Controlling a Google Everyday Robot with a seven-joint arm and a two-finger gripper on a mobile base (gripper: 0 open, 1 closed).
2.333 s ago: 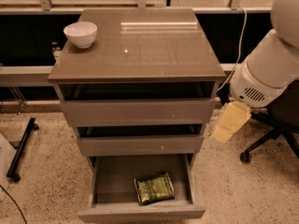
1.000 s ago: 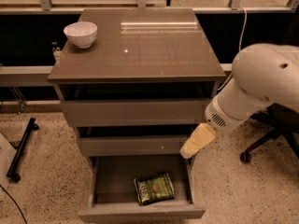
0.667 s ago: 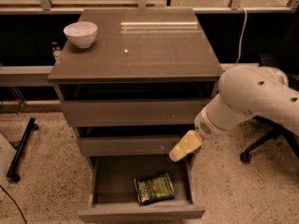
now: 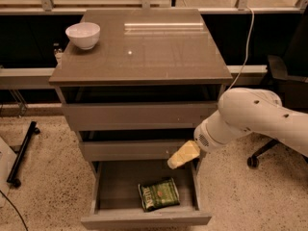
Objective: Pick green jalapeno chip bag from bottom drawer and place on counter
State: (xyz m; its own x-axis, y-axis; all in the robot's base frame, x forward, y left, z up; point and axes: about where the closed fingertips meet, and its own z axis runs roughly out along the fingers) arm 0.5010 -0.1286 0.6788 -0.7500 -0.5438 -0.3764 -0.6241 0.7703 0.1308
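The bottom drawer [image 4: 144, 220] stands pulled open, and the green jalapeno chip bag [image 4: 159, 194] lies flat inside it, toward the near right of the drawer floor, not yet touched. Up and to the right of the bag, the gripper [image 4: 183, 154] hangs over the drawer's far right corner, just in front of the middle drawer's face and clear of the bag; whether it is clenched or released cannot be told. By my reading this is the approach before the pick. The next move calls for going down and a little left and nearer, inside the drawer walls, to take the crinkly bag from above. The counter [image 4: 144, 57] is glossy and reflective, with a white bowl [image 4: 83, 34] at its far left corner. The speckled floor [image 4: 53, 186] carries a black stand foot [image 4: 21, 153] on the left and a chair base [image 4: 262, 154] on the right.
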